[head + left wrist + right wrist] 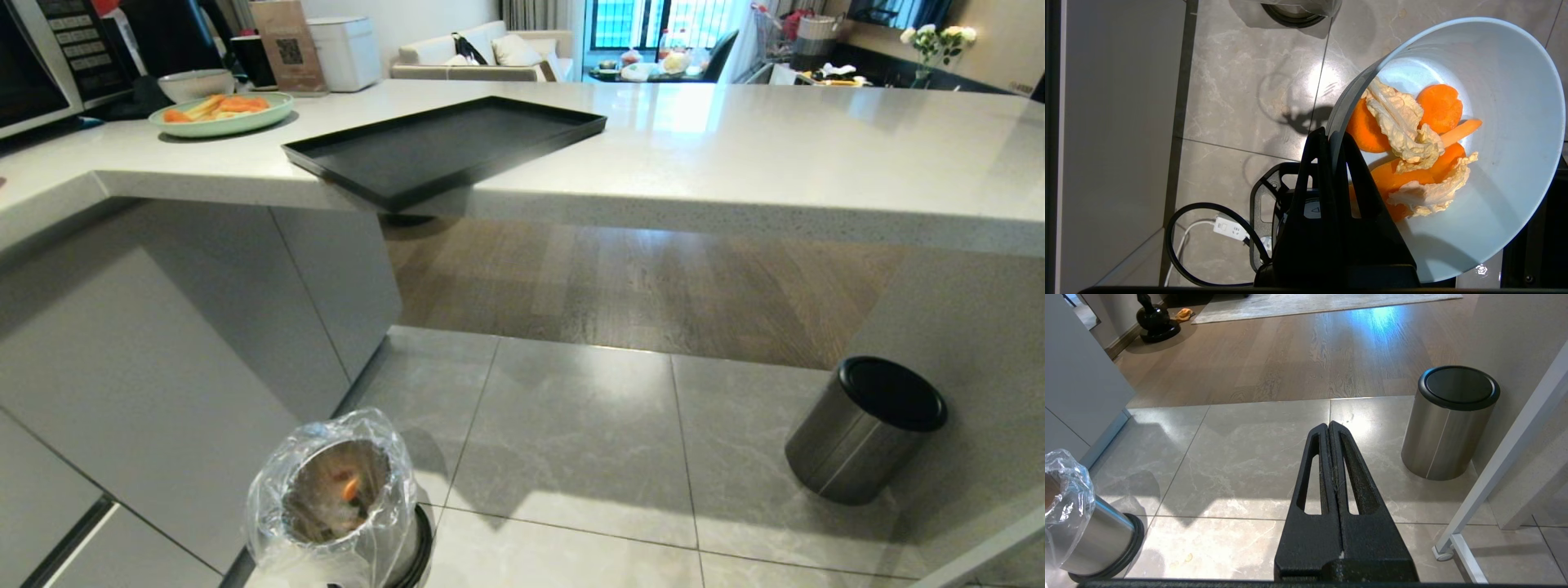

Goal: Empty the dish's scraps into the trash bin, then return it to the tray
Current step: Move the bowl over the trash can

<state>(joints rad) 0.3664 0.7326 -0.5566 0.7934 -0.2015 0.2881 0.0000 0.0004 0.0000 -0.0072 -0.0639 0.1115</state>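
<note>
while neither arm shows from the head, left gripper (1333, 136) is clamped on one bowl (1506, 122) rim, scraps (1412, 159) inside; right gripper (1329, 430) pressed together, empty; bin (339, 506) cut off below one tray (445, 147).

tray (445, 147) on the counter (735, 155), trash bin (343, 506) on the floor below.

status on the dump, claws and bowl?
Left claw shut on bowl rim, scraps still inside. Right claw shut, empty, parked. Bin below on floor, nothing blocking.
</note>
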